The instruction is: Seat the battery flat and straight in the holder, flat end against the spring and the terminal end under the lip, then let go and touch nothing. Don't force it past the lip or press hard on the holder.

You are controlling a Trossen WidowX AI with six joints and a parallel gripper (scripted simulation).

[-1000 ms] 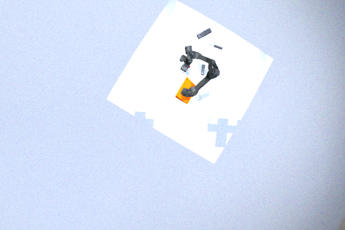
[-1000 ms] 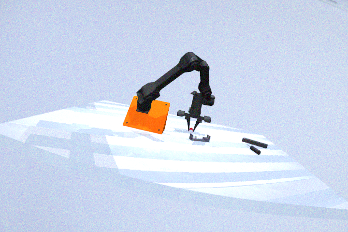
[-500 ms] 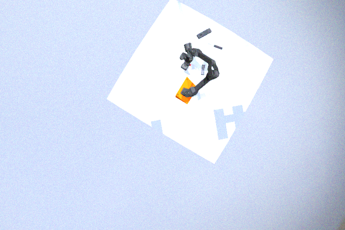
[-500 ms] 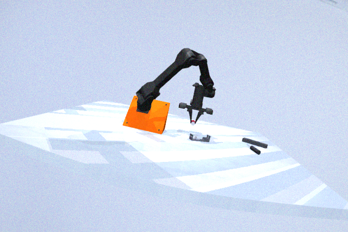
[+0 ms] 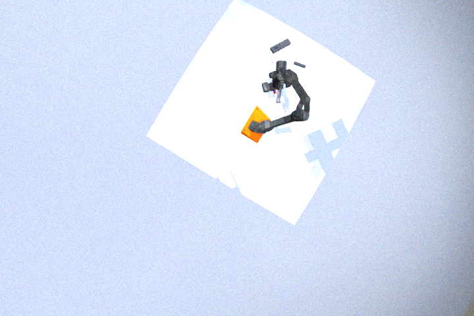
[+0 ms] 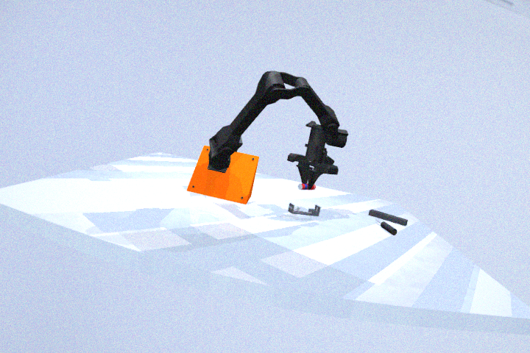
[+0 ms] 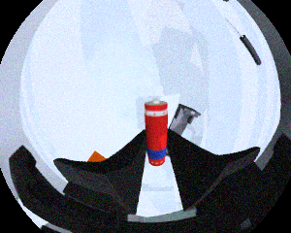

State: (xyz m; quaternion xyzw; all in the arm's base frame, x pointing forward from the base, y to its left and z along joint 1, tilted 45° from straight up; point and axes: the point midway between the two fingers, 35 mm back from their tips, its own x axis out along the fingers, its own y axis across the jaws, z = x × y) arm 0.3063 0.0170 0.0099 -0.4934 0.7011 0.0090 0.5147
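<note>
The battery (image 5: 274, 91) (image 6: 301, 187) (image 7: 156, 128) is red with a blue band near one end and a white ring by its silver terminal end. My gripper (image 6: 309, 184) (image 7: 155, 133) is shut on the battery, which hangs roughly level above the table. In the wrist view the terminal end points up the picture, away from the fingers. The grey holder (image 5: 278, 100) (image 6: 304, 212) (image 7: 180, 125) stands empty on the table, below the battery in the exterior view. In the wrist view it lies right of the battery, at an angle to it, partly behind the right finger. Its spring and lip cannot be told apart.
A long dark block (image 5: 280, 45) (image 6: 387, 218) and a dark-handled thin tool (image 5: 299, 64) (image 6: 388, 228) (image 7: 250, 49) lie on the table beyond the holder, away from the arm's base. The orange base plate (image 5: 257, 112) (image 6: 242, 179) (image 7: 96, 156) stands under the arm.
</note>
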